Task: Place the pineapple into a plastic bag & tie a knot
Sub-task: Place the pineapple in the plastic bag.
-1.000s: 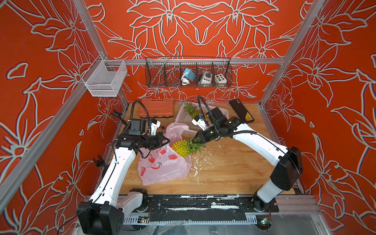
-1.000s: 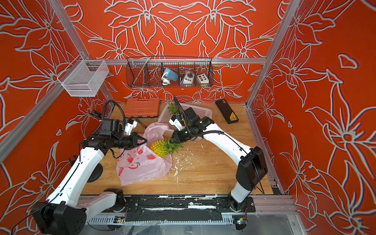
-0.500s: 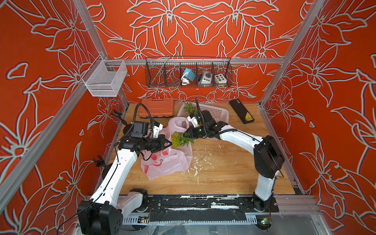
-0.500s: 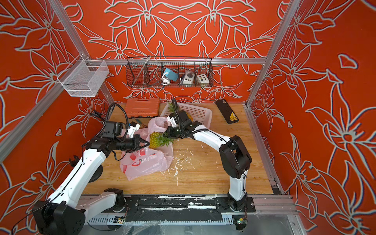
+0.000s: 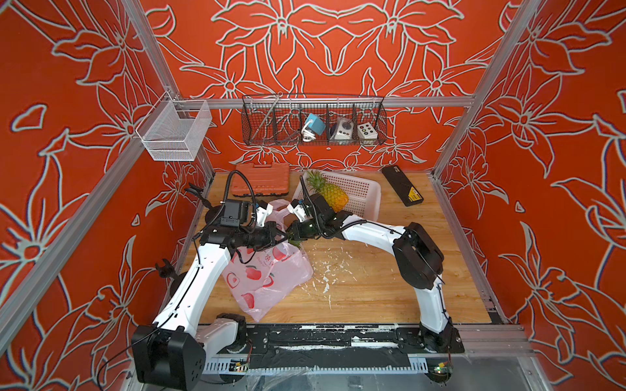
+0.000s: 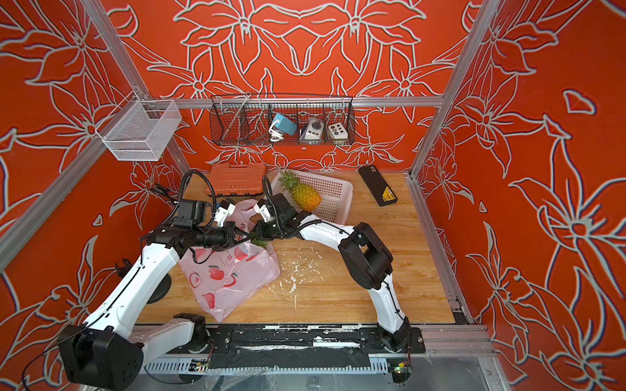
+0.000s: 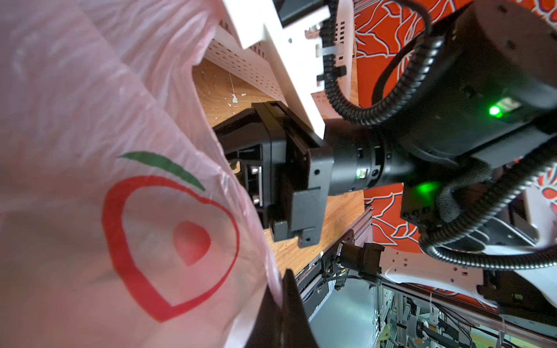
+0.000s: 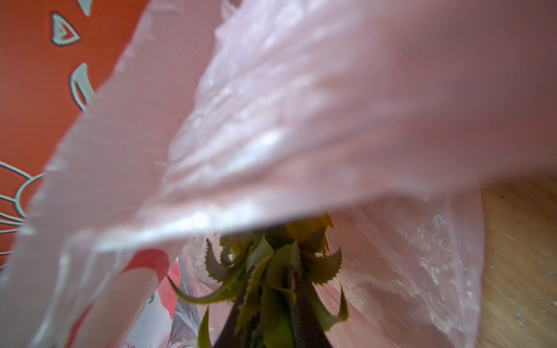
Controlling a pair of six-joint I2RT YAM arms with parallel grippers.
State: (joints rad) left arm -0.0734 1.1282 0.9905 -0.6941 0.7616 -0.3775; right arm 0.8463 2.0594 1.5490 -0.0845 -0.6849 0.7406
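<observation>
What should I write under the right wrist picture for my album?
Fingers of the right gripper pinch a pineapple by its spiky green crown inside the pink plastic bag.

- Both arms [image 5: 203,270] [image 5: 369,232] are built of white link shells joined by black joint housings.
- Black corrugated cable [image 7: 370,102] is looped over each wrist.
- Green indicator lights [image 7: 494,111] are lit on the right arm's black housing.
- White brackets [image 5: 262,213], probably camera mounts, are fixed at the wrists.

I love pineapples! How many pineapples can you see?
2. One spiky yellow pineapple lies in the white perforated plastic basket. Another's green leafy crown pokes from the pale-pink plastic bag, its body mostly hidden.
</observation>
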